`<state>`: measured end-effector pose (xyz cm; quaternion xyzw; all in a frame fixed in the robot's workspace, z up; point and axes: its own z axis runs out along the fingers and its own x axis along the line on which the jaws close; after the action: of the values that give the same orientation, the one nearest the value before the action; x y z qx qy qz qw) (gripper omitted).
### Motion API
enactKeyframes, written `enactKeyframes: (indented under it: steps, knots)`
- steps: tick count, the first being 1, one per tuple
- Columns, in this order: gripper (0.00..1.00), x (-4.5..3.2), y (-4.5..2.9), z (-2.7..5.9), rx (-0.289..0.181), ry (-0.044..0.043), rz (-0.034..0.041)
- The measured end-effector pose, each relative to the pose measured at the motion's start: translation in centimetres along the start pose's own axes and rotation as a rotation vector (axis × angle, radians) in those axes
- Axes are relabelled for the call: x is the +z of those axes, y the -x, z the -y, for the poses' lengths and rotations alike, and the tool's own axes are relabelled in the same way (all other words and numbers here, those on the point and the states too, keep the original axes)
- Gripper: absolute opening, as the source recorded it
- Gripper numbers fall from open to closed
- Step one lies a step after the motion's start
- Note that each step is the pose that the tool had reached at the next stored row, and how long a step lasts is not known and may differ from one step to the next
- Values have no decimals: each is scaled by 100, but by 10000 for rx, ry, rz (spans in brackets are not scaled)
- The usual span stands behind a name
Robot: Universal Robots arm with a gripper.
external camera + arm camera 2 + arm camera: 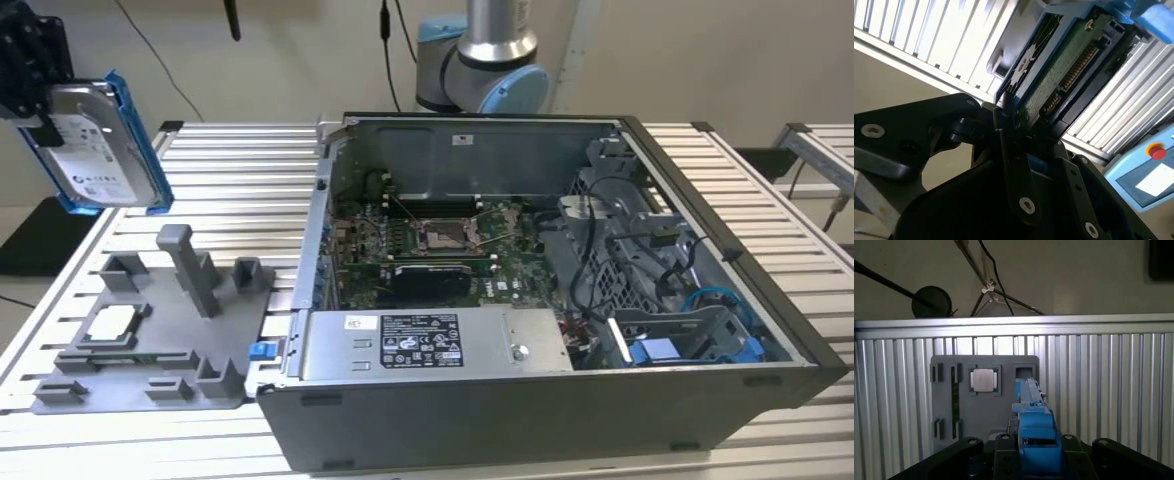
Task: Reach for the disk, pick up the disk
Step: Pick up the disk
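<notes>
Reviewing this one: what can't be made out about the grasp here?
Exterior view: black gripper cut off by the picture's edge.
First wrist view: silver-grey disk in blue plastic bracket edge-on, label hidden.
Second wrist view: gripper's body hides the disk's near end.

The exterior view stands back, high over the bench [227,150], taking in the end effector [34,95]. Both wrist views ride close behind the end effector, looking past the disk [1054,85] to the bench beneath.
</notes>
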<state>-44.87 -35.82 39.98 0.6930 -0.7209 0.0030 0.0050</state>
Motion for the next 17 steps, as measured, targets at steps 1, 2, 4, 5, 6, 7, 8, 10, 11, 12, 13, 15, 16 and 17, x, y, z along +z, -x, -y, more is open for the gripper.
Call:
enactKeyframes:
  steps: [1, 2, 4, 5, 6, 7, 8, 10, 11, 12, 13, 15, 16, 17]
  knots:
    - [0, -24, 0, 0, 0, 0, 1]
    - [0, -55, -1, 0, 0, 1, 0]
    - [0, -142, -2, 0, -2, 0, 0]
    - [0, -186, -3, 0, -2, 1, 0]
    - [0, -232, -3, 0, -1, 1, -1]
    - [0, -282, -4, 0, -1, 0, 0]
    - [0, -327, -4, -1, -1, 0, 0]
    - [0, -415, -5, -1, -1, 0, -1]
    - [0, -461, -6, -1, -1, 0, 0]
    - [0, -507, -6, -1, 0, 0, 0]
    - [0, -550, -6, -2, 0, 1, -1]
    - [0, -641, -7, -2, 0, -1, 0]
    - [0, -686, -8, -2, 0, 0, 0]
    - [0, -733, -9, -2, 0, -1, 1]
